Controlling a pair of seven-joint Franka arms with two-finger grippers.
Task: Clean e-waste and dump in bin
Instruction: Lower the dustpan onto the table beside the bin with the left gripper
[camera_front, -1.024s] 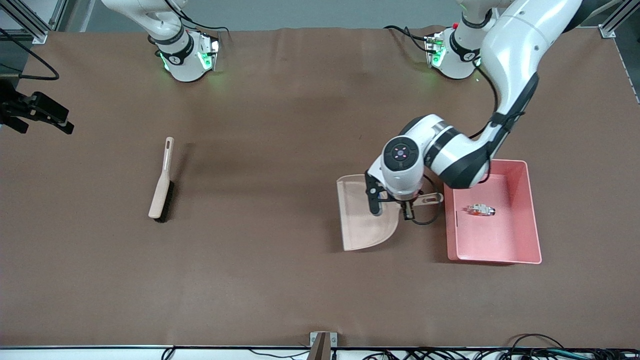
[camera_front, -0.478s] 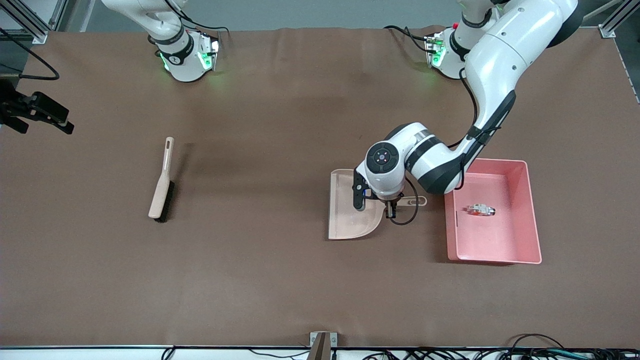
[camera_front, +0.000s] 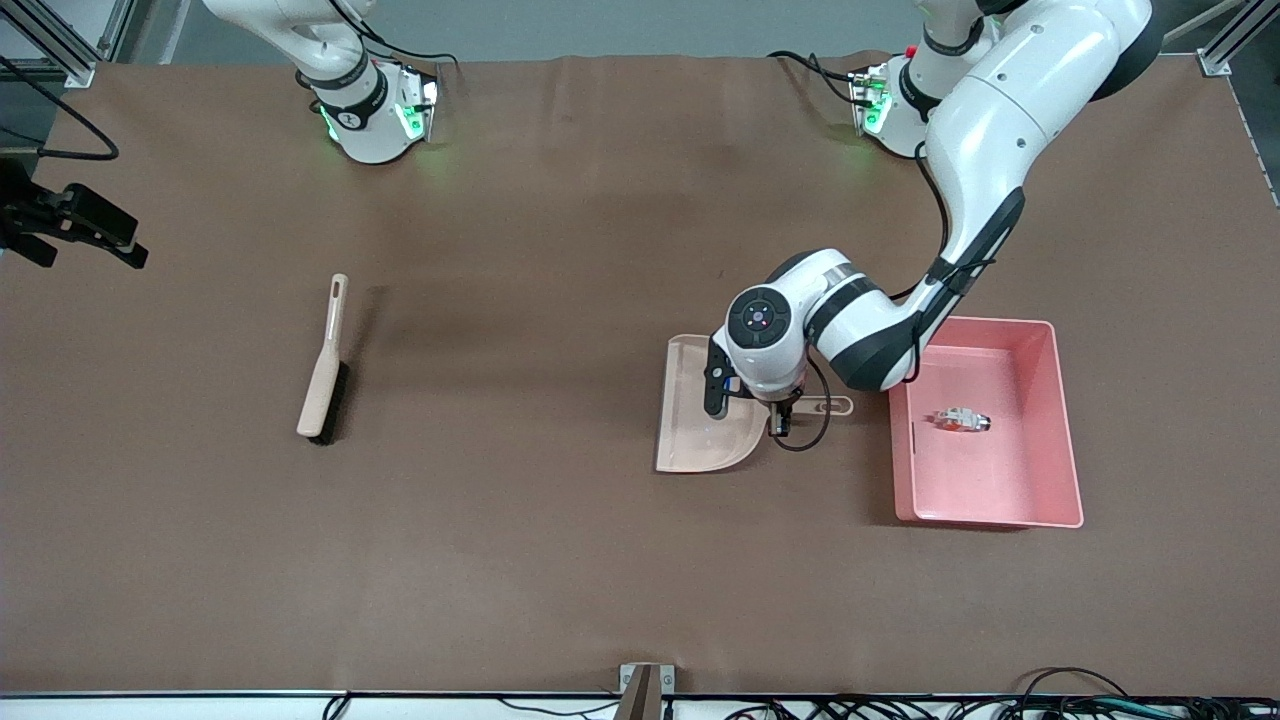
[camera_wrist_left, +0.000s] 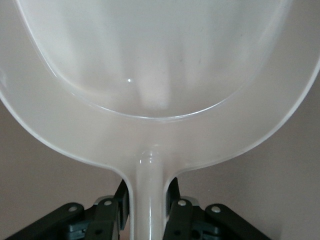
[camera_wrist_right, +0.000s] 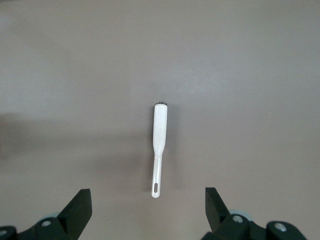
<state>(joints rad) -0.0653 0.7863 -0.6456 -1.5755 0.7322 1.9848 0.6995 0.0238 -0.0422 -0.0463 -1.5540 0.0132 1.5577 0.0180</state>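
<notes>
My left gripper (camera_front: 781, 414) is shut on the handle of the beige dustpan (camera_front: 695, 425), which sits flat and low at the table beside the pink bin (camera_front: 1000, 521). In the left wrist view the black fingers (camera_wrist_left: 176, 200) clamp the handle on both sides, and the dustpan's scoop (camera_wrist_left: 160, 60) looks empty. The white component with orange and green parts (camera_front: 962, 420) lies inside the bin. The dark brown-black block is not in view. My right gripper (camera_wrist_right: 147, 200) is open and empty, high over the brush (camera_wrist_right: 160, 135); it shows at the left edge of the front view.
The beige brush with dark bristles (camera_front: 323, 370) lies on the brown table toward the right arm's end. My black right gripper (camera_front: 70, 225) sticks in at that end's edge. Cables run along the table's near edge.
My left gripper has carried the dustpan away from the bin toward the table's middle and levelled it low. In the last half second it barely moved. The white component stayed in the bin.
</notes>
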